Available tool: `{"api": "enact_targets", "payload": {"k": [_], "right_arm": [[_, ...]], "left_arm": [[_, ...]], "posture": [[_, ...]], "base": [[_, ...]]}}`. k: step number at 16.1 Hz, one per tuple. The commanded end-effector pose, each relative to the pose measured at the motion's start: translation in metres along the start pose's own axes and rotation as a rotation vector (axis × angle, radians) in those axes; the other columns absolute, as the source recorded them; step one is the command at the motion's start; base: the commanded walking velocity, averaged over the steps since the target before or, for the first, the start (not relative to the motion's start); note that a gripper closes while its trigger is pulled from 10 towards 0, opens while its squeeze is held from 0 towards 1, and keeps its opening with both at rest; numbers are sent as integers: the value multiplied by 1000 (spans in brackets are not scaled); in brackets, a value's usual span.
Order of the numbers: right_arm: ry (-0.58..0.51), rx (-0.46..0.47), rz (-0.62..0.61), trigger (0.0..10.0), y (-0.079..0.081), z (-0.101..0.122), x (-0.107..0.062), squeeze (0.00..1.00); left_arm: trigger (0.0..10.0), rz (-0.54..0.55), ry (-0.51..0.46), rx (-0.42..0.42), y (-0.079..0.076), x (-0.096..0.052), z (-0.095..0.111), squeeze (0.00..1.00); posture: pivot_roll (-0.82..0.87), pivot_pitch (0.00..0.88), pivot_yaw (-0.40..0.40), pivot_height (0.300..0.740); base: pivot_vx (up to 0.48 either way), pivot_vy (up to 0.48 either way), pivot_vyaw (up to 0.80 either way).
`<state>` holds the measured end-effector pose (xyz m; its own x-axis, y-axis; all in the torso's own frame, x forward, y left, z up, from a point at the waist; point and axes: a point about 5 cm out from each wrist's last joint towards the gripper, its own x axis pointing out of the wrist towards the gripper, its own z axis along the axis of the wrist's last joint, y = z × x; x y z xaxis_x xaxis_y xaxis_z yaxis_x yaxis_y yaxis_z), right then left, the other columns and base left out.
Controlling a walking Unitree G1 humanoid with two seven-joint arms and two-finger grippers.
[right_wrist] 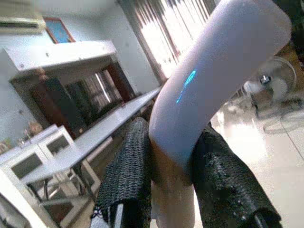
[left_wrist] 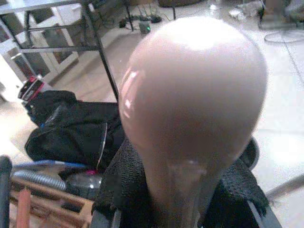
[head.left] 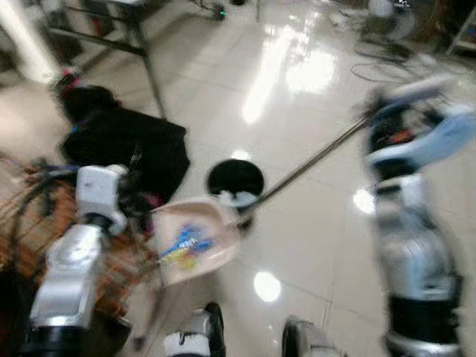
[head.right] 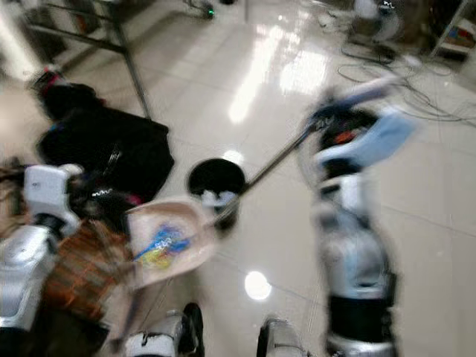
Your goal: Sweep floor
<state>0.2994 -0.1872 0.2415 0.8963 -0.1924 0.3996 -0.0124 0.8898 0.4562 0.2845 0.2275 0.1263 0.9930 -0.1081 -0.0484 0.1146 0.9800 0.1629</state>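
A pink dustpan (head.left: 197,238) holds colourful scraps and hangs tilted just left of a round black bin (head.left: 235,182) with white litter inside. My left gripper (left_wrist: 180,190) is shut on the broom's rounded pink handle (left_wrist: 194,95). A thin metal pole (head.left: 312,160) slants from the dustpan up to my right gripper (right_wrist: 173,171), which is shut on its pale blue grip (right_wrist: 213,76). The right arm (head.left: 413,223) is blurred. The broom's head shows at the dustpan's lower left.
A black bag (head.left: 126,145) lies left of the bin beside a metal table leg (head.left: 152,74). A brown woven thing (head.left: 30,230) sits under my left arm. Cables and a fan (head.left: 390,26) lie at the far right. Glossy tile floor (head.left: 312,245) stretches ahead.
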Motion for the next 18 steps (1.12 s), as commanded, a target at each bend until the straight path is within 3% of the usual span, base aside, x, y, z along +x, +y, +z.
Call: {"api": "enact_targets", "payload": {"k": [1, 4, 5, 8, 13, 18], "right_arm": [[-88, 73, 10, 10000, 5, 28, 6, 0], [-130, 72, -4, 10000, 0, 47, 12, 0], [-161, 66, -42, 10000, -8, 60, 13, 0], [-172, 33, -87, 10000, -15, 73, 12, 0], [-109, -10, -127, 10000, -18, 75, 7, 0], [-59, 17, -131, 10000, -12, 71, 0, 0]], "left_arm": [[10000, -33, -11, 22, -7, -1, 3, 0], [10000, -64, -30, 25, -17, 4, 7, 0], [10000, -104, -59, 17, -29, 9, 15, 0], [10000, -151, -87, 17, -38, 16, 28, 0], [10000, -187, -107, 32, -44, 20, 36, 0], [10000, -231, -120, 31, -53, 20, 43, 0]], "posture": [[-13, 119, 69, 740], [-26, 109, 81, 740], [-33, 101, 91, 740], [-53, 100, 103, 740], [-67, 105, 110, 740], [-66, 102, 120, 740]], "base": [[0, 0, 0], [0, 0, 0], [0, 0, 0], [0, 0, 0], [0, 0, 0], [302, 0, 0]]}}
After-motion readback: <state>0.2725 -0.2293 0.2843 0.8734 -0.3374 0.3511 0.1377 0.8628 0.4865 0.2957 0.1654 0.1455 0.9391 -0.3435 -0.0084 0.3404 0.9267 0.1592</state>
